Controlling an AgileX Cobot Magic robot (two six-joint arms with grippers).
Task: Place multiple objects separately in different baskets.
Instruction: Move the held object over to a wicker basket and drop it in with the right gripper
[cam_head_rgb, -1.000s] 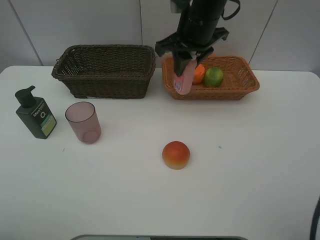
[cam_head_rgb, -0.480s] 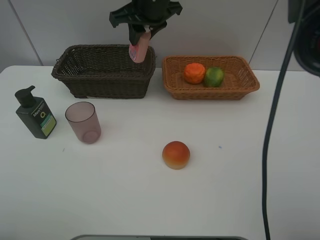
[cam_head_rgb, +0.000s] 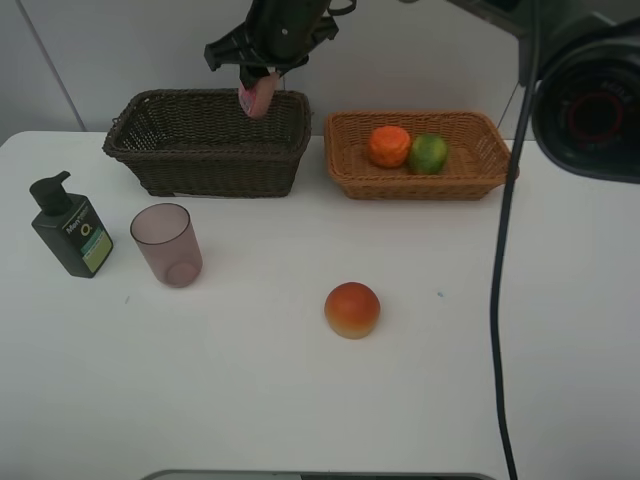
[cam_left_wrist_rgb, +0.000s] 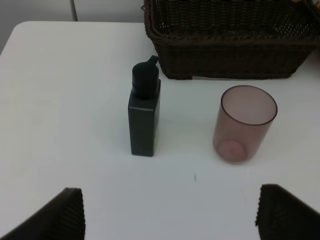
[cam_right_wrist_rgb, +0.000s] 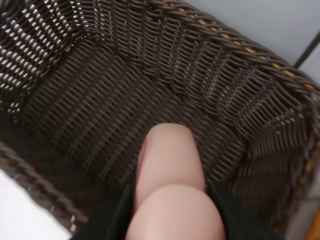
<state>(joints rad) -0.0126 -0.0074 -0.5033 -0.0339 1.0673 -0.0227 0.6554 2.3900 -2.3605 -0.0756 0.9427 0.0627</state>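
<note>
In the exterior high view, your right gripper (cam_head_rgb: 257, 82) had reached across to the left half of the scene and hung above the rear right part of the deep, rectangular dark brown wicker basket (cam_head_rgb: 205, 165). Its jaws were clamped on a slim pink bottle (cam_head_rgb: 254, 99), whose free end pointed down toward the basket's opening. The shallower, rectangular light orange-tan wicker basket (cam_head_rgb: 420, 186) stood just beside the dark one, on its right, and held a round orange fruit (cam_head_rgb: 389, 146) and a round green fruit (cam_head_rgb: 428, 153) side by side. On the white table (cam_head_rgb: 300, 410) a red-yellow peach-like fruit (cam_head_rgb: 352, 309) lay alone near the middle. A translucent pink-brown cup (cam_head_rgb: 167, 244) stood upright in front of the dark basket, with a dark green pump bottle (cam_head_rgb: 70, 230) upright near it, further left. In the left wrist view, your left gripper (cam_left_wrist_rgb: 172, 215) stood wide, its black fingertips (cam_left_wrist_rgb: 67, 215) far apart with nothing between them, over bare table. Ahead of it the dark green pump bottle (cam_left_wrist_rgb: 144, 115) and the translucent pink-brown cup (cam_left_wrist_rgb: 243, 125) stood apart from each other, with the dark brown wicker basket (cam_left_wrist_rgb: 230, 55) behind them. In the right wrist view, your right gripper (cam_right_wrist_rgb: 172, 222) gripped the pink bottle (cam_right_wrist_rgb: 170, 170) between its dark fingers (cam_right_wrist_rgb: 112, 217). The bottle hung over the woven floor of the dark brown wicker basket (cam_right_wrist_rgb: 95, 85), well clear of it.
</note>
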